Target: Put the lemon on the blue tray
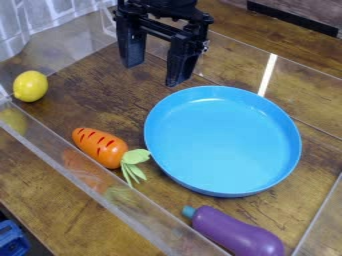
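From your camera, the gripper (155, 62) hangs at twelve o'clock, fingers (132, 48) spread, gripping nothing. Your lemon (31, 86) rests on the tabletop (94, 95) at nine o'clock, well apart from the blue tray (222, 139).

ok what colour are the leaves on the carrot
Green; the carrot itself is orange. It shows in the camera view, the only one.

Yellow lemon (31, 86), blue tray (222, 139) — orange carrot (102, 146), purple eggplant (235, 235).
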Robot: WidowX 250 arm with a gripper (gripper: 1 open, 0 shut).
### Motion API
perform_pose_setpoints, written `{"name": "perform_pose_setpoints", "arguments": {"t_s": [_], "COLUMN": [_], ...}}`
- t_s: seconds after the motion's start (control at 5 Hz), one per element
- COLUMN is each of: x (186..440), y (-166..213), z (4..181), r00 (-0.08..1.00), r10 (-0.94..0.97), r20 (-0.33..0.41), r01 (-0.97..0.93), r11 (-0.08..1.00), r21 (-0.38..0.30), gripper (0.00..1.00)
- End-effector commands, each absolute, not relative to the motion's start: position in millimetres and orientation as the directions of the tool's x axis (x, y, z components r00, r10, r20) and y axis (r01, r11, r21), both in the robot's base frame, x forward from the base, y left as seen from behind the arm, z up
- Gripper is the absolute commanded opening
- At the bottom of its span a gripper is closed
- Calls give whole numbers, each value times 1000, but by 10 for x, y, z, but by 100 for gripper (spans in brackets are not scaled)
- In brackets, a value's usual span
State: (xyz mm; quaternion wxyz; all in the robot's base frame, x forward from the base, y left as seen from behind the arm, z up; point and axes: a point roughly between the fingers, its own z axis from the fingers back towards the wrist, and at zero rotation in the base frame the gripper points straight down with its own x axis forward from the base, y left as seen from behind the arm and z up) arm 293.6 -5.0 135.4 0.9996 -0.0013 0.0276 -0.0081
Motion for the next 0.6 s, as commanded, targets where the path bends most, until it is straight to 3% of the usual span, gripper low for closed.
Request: {"name": "perform_pose_setpoints", "arguments": {"t_s": [0.0,0.4], "x": [2923,2887], "y": [-32,128], "z": [1296,1184], "r00": [997,994], "r10": [-23,-41], "r20": [-71,-100], "r01": [23,41], "r11": [1000,999], "r21": [-4,-2], "gripper": [100,100]}}
